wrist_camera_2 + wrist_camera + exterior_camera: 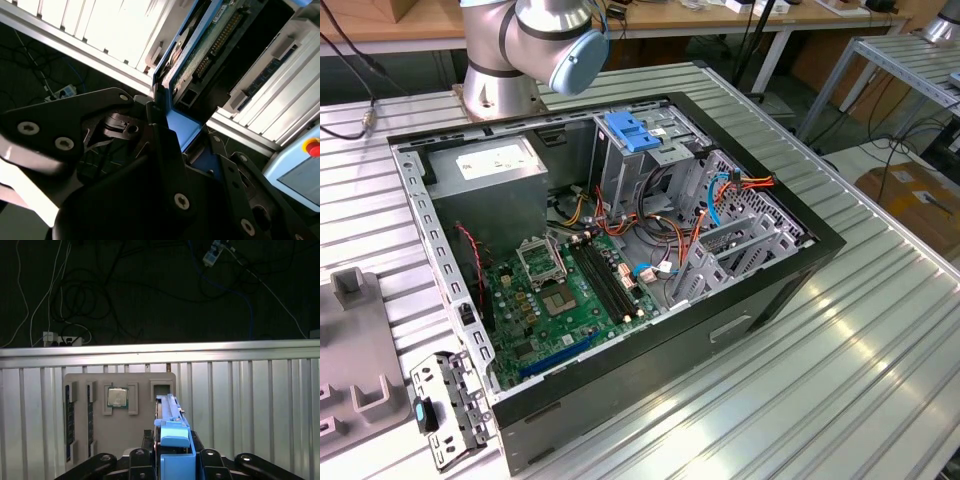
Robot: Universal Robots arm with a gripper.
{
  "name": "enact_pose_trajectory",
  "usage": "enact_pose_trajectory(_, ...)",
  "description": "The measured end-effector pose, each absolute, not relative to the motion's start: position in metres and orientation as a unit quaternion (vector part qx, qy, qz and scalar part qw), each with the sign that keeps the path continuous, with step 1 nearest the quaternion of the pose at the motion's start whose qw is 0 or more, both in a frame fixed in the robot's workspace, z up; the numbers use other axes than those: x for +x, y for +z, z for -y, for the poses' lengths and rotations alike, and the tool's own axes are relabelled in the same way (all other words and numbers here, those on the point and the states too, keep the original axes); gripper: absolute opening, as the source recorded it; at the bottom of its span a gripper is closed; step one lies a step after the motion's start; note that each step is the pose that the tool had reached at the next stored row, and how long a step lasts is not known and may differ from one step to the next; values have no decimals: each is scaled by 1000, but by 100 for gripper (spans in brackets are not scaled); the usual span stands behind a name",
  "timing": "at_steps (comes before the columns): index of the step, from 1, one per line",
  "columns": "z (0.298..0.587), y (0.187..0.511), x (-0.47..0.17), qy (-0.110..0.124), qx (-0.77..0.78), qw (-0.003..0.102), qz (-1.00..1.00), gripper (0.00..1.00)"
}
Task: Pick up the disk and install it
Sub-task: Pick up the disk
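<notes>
First wrist view: pincer (174, 459) is clamped on the disk (169, 412). It grips the blue frame (174, 440) at the near end, with the disk edge-on and sticking out away from the wrist. Second wrist view shows the same hold, with the green board side (202, 52) bare. Far end of the disk is well above the open slot (162, 388) of the grey tray (97, 440), clear of the slot. CPU (117, 397) and RAM sticks (70, 422) sit in the tray just beside it. Tray is on the ribbed tabletop (250, 405), with cables (75, 295) on the floor beyond.

Risks as I see them:
- Grip is on plastic at one end and most of the disk overhangs. A jerk could let it pivot or slide out.
- Exterior view: case (650, 370) lies open, with loose wires (655, 225) right by the cage (620, 175). The bare board side could snag one, and a tilted disk would jam at the cage.
</notes>
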State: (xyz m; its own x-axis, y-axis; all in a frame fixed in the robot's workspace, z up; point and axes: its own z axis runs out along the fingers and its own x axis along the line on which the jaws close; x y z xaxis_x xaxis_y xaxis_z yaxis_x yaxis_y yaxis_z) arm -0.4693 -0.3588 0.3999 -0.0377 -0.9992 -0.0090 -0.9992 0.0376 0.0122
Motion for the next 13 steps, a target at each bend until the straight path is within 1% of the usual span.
enact_pose_trajectory(13,359,407,-469,-8,694,1,720,37)
